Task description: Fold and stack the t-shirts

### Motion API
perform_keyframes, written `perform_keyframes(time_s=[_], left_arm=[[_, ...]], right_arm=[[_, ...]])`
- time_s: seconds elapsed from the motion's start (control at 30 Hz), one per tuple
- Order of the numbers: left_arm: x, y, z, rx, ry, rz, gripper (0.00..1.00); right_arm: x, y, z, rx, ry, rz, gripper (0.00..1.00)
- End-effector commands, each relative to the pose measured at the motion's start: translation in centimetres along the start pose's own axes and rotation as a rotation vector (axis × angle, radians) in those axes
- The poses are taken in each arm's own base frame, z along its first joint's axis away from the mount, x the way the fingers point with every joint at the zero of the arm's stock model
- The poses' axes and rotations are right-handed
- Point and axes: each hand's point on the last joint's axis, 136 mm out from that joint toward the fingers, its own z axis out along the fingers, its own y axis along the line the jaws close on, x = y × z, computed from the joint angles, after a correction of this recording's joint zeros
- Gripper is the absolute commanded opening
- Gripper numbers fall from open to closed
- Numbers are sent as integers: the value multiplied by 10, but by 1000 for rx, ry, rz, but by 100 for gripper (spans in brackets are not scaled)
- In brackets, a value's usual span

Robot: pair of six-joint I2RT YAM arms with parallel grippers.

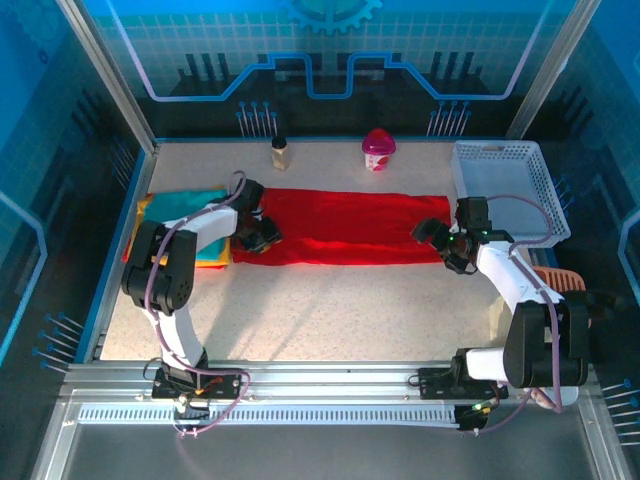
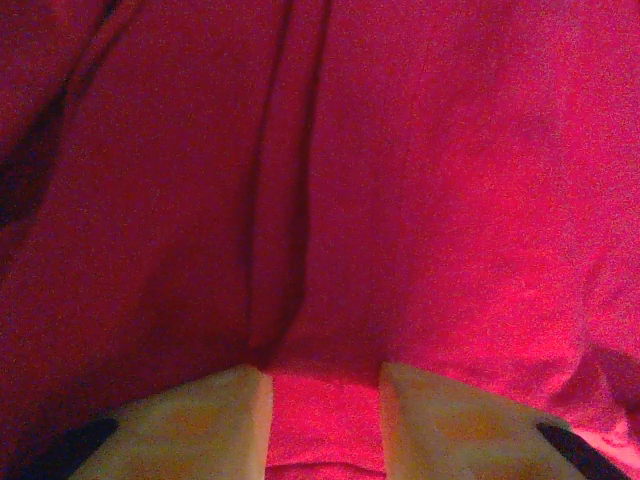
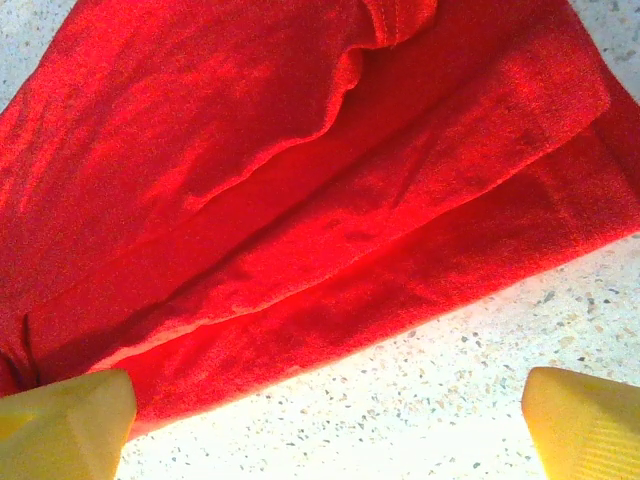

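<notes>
The red t-shirt (image 1: 340,228) lies folded into a long flat band across the middle of the table (image 1: 330,310). My left gripper (image 1: 262,235) is down on its left end. In the left wrist view red cloth (image 2: 420,180) surrounds the gripper (image 2: 325,400), whose jaws stand narrowly apart with a ridge of cloth between them. My right gripper (image 1: 440,245) hovers at the band's right end, open wide. In the right wrist view the gripper (image 3: 330,420) has bare table between its fingers, just off the shirt's layered edge (image 3: 300,180). A folded teal t-shirt (image 1: 185,205) tops a stack with yellow and orange edges (image 1: 143,215) at far left.
A white lattice basket (image 1: 500,185) stands at the back right, close behind my right gripper. A small bottle (image 1: 280,153) and a pink cup (image 1: 378,150) stand along the back edge. An orange object (image 1: 560,275) lies at the right edge by the right arm.
</notes>
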Motion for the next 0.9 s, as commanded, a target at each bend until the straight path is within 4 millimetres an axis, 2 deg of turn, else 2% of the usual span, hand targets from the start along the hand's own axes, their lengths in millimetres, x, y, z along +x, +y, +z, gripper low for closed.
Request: perform_keyframes(time_s=[0.0,0.23,0.57,0.7,0.87], left_arm=[[-17,-8,-5,7,-43,-2,31],[-28,-11,-10,-9,-60,16,23],[-32,-16,-8,-1,-40,27,0],[-37,-24,-14,8,-48,41,0],[-48,-48,-29,6,-84,101,0]], right_arm=[[6,-3,-3,18,6,-24,100],[8,-6,-3,24,6,-29,99],[7,-9,-4,34,4,-31,99],[7,-8,-4,29,5,-29,99],[7,-8,-5,28,6,-26,99]])
